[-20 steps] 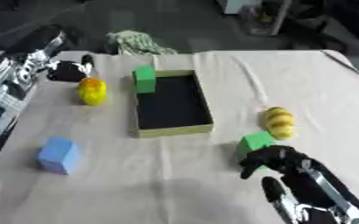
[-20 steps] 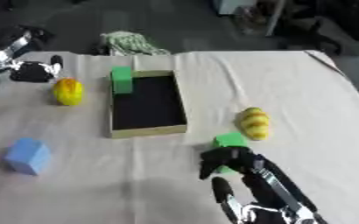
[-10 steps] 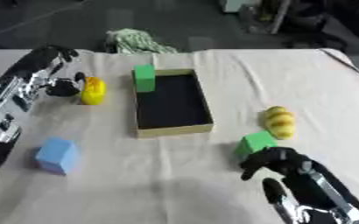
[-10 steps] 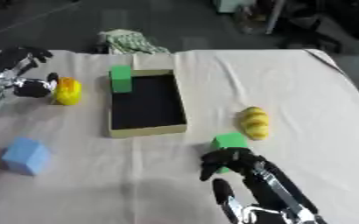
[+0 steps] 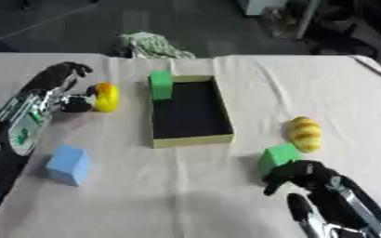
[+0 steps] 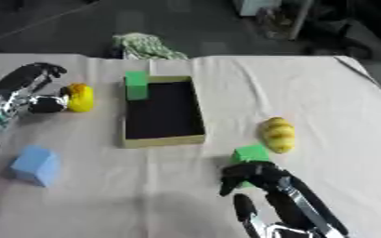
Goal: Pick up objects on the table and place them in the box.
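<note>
An open box [image 5: 154, 122] with a black inside and pale green walls lies mid-table. A green block [image 5: 161, 85] stands at its far left corner. Left of it sits a small yellow toy [image 5: 106, 96]. My left hand [image 5: 57, 83] is at the toy's left side, open, its fingers arched above and its thumb against the toy. A blue cube [image 5: 68, 164] lies near left. A green cube [image 5: 277, 156] and a yellow ribbed piece [image 5: 305, 133] lie right of the box. My right hand [image 5: 314, 179] hovers well above the table, nearer than the green cube, fingers relaxed and bent, holding nothing.
A green-and-white crumpled cloth [image 5: 149, 45] lies at the table's far edge. The table is covered with a beige cloth [image 5: 186, 195]. Its right edge slants off near the top right corner. Dark floor and furniture legs lie beyond.
My left hand has come down to the yellow toy, now touching it. The right hand has stayed in place.
</note>
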`<state>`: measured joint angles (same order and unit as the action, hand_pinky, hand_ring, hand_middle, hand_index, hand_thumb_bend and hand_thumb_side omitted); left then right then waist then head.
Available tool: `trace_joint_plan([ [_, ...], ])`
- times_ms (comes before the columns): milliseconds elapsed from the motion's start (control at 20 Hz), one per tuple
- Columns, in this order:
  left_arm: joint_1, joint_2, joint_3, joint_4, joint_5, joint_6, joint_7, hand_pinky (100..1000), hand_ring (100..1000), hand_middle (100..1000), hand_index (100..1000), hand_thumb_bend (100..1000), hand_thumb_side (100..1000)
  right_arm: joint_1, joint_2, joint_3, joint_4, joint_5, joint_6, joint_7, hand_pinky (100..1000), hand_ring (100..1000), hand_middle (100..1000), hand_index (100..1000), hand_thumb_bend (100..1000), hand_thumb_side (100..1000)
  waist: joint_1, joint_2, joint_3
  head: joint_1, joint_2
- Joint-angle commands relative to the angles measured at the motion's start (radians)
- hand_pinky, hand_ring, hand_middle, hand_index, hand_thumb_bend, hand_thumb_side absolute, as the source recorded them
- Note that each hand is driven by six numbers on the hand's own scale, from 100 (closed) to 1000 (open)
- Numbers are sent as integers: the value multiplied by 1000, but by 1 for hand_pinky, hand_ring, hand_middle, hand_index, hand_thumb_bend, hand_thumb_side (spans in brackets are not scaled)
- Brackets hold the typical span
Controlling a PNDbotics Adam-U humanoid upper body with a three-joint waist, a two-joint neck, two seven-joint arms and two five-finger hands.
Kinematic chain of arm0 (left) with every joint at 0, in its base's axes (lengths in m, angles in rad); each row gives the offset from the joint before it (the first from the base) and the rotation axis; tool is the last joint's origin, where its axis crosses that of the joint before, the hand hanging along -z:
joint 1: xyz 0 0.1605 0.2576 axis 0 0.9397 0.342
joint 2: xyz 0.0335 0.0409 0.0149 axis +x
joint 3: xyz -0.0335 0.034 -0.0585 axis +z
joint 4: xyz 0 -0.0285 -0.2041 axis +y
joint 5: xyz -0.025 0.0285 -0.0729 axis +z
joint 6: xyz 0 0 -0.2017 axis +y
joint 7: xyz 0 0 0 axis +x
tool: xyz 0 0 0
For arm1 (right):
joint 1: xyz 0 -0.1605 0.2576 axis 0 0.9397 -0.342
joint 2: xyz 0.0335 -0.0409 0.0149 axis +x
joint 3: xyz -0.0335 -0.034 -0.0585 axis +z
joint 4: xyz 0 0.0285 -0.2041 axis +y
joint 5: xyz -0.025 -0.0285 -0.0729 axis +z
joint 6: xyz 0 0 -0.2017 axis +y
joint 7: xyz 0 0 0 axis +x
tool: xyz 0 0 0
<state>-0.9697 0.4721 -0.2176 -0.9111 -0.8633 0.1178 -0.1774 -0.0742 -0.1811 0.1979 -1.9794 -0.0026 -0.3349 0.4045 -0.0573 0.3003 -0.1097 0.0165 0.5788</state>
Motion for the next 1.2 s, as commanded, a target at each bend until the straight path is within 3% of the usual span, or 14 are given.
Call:
trace_joint_plan([
  [50,-23,1,4,-3,6,-21,-8,809,782,775,901,100,279,-7,-7,-1,-21,-1,0,-3,732,588,565,773,100,409,3,-15,-2,5,-13],
  [250,-21,-4,-14,-20,31,-55,-39,802,759,743,875,100,281,-7,-6,-1,-21,0,1,-5,732,587,565,773,100,407,3,-15,-3,6,-11],
  [700,-18,3,-35,-73,35,-103,-99,714,556,500,674,100,267,-8,-7,-1,-21,3,4,-8,731,586,563,772,100,403,5,-16,-3,4,-9],
  [950,-23,15,-31,-138,82,-112,-47,669,489,413,587,100,244,-8,-9,-2,-21,5,5,-12,730,586,563,771,100,404,7,-18,0,-4,-7],
  [1200,-32,21,-54,-231,153,-125,11,671,488,404,579,100,249,-7,-12,-1,-21,6,4,-14,729,586,562,770,100,403,6,-20,4,-12,-6],
])
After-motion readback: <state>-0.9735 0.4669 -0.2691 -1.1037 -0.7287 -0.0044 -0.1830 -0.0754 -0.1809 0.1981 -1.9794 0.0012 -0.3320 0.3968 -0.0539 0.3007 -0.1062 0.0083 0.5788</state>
